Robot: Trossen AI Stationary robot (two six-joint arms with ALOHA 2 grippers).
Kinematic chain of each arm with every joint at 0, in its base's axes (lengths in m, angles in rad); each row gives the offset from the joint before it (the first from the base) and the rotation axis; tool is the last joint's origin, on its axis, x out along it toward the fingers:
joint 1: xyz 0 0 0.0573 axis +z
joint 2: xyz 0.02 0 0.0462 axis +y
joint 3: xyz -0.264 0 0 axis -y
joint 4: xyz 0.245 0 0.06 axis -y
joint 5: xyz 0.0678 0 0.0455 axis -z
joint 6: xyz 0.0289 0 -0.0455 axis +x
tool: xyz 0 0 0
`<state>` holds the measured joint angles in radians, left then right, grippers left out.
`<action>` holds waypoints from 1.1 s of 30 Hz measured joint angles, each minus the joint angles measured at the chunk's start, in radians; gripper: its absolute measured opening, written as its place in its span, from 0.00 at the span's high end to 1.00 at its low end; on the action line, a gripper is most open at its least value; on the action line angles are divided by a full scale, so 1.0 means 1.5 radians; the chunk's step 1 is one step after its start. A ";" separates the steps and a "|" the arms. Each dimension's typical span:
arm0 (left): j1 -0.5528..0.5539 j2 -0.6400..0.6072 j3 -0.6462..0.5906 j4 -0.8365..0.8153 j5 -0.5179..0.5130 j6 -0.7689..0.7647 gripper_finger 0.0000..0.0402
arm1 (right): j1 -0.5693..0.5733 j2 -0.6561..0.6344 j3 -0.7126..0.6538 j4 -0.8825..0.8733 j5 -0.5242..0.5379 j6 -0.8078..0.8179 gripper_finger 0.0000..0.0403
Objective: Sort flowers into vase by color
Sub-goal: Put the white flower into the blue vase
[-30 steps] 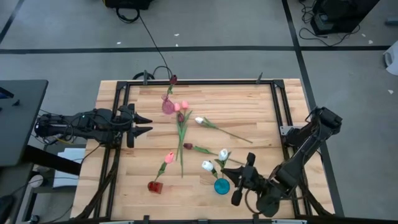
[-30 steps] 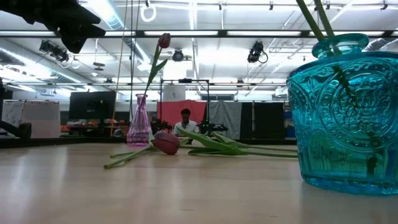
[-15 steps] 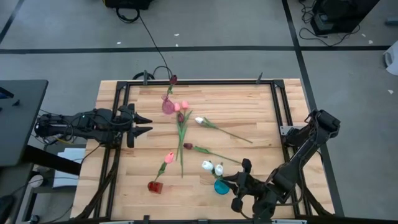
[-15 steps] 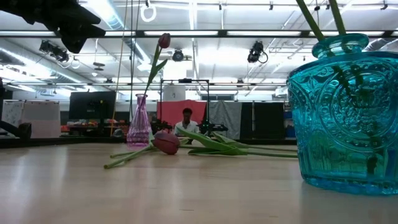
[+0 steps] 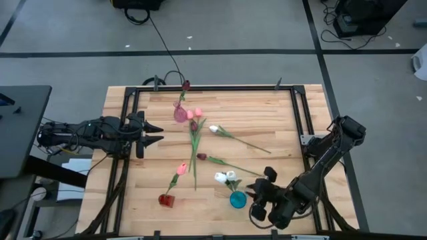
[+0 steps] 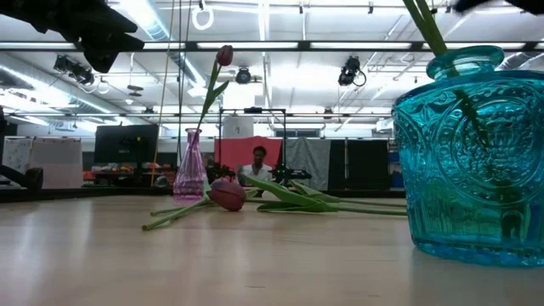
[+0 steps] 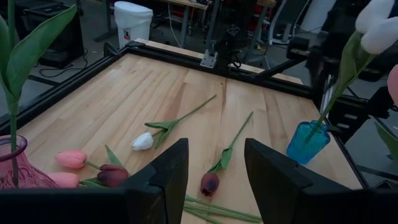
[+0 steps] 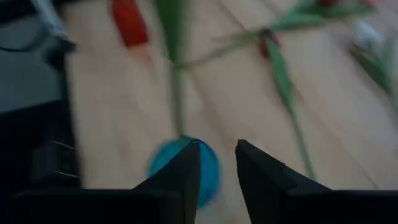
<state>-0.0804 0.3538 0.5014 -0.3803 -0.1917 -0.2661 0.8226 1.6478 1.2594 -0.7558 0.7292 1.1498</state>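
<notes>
Left gripper [image 5: 155, 131] waits off pink vase [image 5: 180, 113], fingers apart, empty. Loose flowers [image 5: 195, 143] lie beside it, unsorted. Two white tulips [image 5: 225, 177] stand in blue vase [image 5: 237, 199]; right gripper [image 5: 261, 193] beside, fingers released.

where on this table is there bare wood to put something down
Free: the far right corner, beyond the loose white tulip, and the near left corner, left of the red vase. Crowded: the middle strip from the pink vase down to the blue vase, where the right gripper sits.
</notes>
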 joint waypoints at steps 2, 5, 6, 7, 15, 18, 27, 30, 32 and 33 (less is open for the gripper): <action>0.000 0.000 0.000 0.000 0.000 0.000 0.59 | 0.000 0.000 0.000 -0.078 -0.001 0.072 0.69; 0.000 0.000 0.000 0.000 0.000 0.000 0.59 | -0.020 0.000 -0.003 -0.195 -0.024 0.158 0.68; 0.000 0.000 0.000 0.000 0.000 0.000 0.59 | -0.032 0.000 -0.009 -0.209 -0.043 0.167 0.68; 0.000 0.000 0.000 0.000 0.000 0.000 0.59 | -0.048 0.000 -0.019 -0.217 -0.061 0.168 0.68; 0.000 0.000 0.000 0.000 0.000 0.000 0.59 | -0.211 -0.009 -0.139 -0.059 -0.194 -0.025 0.68; 0.000 0.000 0.000 0.000 0.000 0.002 0.59 | -0.271 -0.029 -0.196 0.039 -0.220 -0.119 0.68; 0.000 0.000 0.000 0.000 0.000 0.003 0.59 | -0.423 -0.055 -0.286 0.188 -0.253 -0.342 0.68; 0.000 0.000 0.000 0.000 -0.002 0.002 0.59 | -0.477 -0.055 -0.295 0.239 -0.275 -0.385 0.68; 0.000 0.000 0.000 0.000 -0.004 0.000 0.59 | -0.510 -0.055 -0.296 0.271 -0.291 -0.422 0.67; 0.000 0.000 0.000 0.000 -0.005 -0.001 0.59 | -0.524 -0.055 -0.295 0.288 -0.301 -0.439 0.66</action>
<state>-0.0806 0.3538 0.5014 -0.3805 -0.1987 -0.2676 0.0360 1.5650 0.8169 -0.3241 0.2779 0.4912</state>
